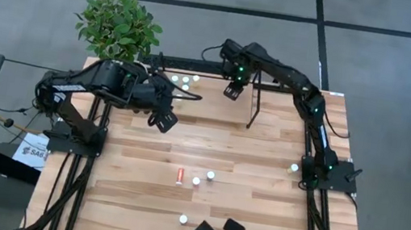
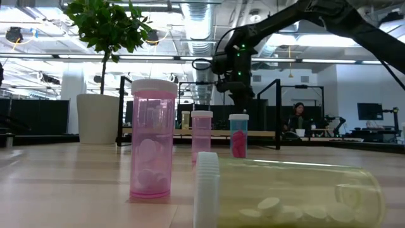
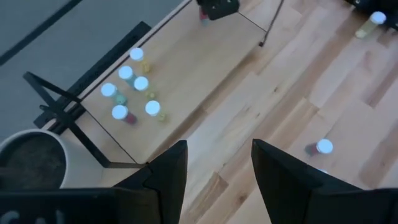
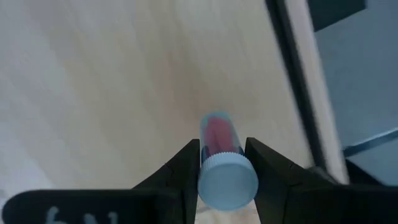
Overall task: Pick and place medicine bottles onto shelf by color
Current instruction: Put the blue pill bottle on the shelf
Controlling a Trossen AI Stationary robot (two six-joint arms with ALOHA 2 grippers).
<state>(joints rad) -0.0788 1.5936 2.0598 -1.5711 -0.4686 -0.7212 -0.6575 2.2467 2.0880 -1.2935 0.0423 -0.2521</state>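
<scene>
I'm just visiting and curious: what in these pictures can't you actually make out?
- Bottles on the shelf: too small in the high view to tell colours.
- Red bottle in the right gripper: whether it touches the shelf is unclear.
- Lying bottle: cut off by the low view's bottom edge.
</scene>
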